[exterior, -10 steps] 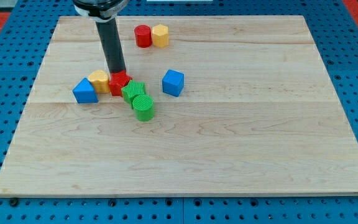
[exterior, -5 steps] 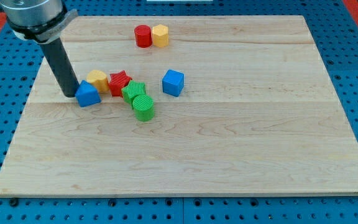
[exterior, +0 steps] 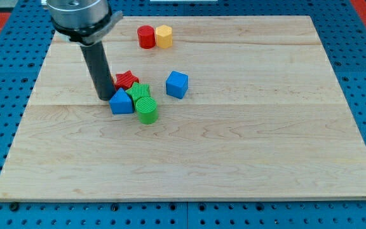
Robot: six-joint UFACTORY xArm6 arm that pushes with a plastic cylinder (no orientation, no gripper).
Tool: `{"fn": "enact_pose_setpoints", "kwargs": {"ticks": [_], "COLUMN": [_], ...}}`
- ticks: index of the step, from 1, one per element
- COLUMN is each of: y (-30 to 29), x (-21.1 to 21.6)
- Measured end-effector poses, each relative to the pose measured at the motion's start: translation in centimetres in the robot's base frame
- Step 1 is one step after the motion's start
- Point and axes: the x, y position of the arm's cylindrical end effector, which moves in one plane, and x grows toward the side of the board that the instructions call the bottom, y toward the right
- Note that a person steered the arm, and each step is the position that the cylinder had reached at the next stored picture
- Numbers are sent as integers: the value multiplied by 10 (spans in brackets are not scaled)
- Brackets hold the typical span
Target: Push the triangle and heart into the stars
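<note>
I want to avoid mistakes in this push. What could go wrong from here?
My tip sits at the blue triangle's left, so pushing on could shove the green star and green cylinder away. The yellow heart is hidden behind my rod, so it may get left behind.

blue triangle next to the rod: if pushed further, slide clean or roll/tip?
Probably slides: the blue triangle sits flat on the smooth wooden board. Its slanted sides could let it twist off my tip, which is against its left edge. Further push toward the view's right would likely jam it into the green blocks and red star close by.
</note>
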Motion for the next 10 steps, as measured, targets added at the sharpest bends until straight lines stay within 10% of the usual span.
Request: {"fn": "enact_pose_setpoints", "kwargs": {"ticks": [3, 5, 8, 10], "y": [-115, -25, -99, -25], "x": [-66, -19, -33, -25]}}
